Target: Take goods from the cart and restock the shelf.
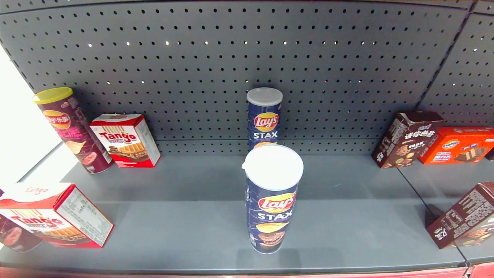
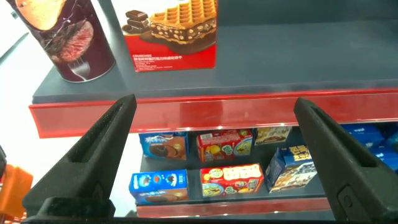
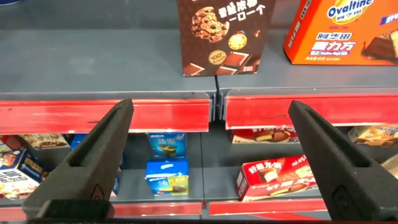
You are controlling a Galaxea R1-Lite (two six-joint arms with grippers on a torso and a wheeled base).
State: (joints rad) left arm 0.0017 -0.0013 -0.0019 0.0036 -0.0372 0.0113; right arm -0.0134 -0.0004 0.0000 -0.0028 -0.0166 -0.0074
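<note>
Now, left gripper [image 2: 211, 163]: spread wide, empty, hanging just before the red front strip [image 2: 217, 115] of the grey metal shelf [image 1: 185, 216].
Right gripper [image 3: 208, 163]: likewise parted, clamped on nothing, level with the same front edge further right.
Lower tier: small blue, red and yellow biscuit boxes [image 2: 227, 162] under the front strip.
Front edge, middle: tall dark-blue crisp tube with white plastic lid [image 1: 272, 200], upright, near the edge.
Front-left corner: red-and-white cardboard wafer box [image 1: 58, 218], set askew, just beside a dark maroon tube [image 1: 15, 237] cut off at the very corner.
Front-right: dark brown cardboard biscuit box [image 1: 463, 216], by the seam to the neighbouring panel.
Back edge, middle: second dark-blue tube with pale lid [image 1: 264, 116], upright against the grey perforated back panel [image 1: 231, 46], straight behind the first.
Back-left: maroon tube with yellow lid [image 1: 71, 131], touching a second red-and-white wafer box [image 1: 125, 139].
Back-right: another dark brown box [image 1: 409, 139] beside an orange cardboard box [image 1: 457, 144].
Progress: judged partway; two blue tubes standing in one file, both hands free.
Left to do: probably another fetch from the cart; wide bare stretches either side of the blue file.
In the way: little; front tube blocks any straight reach to the one behind.
</note>
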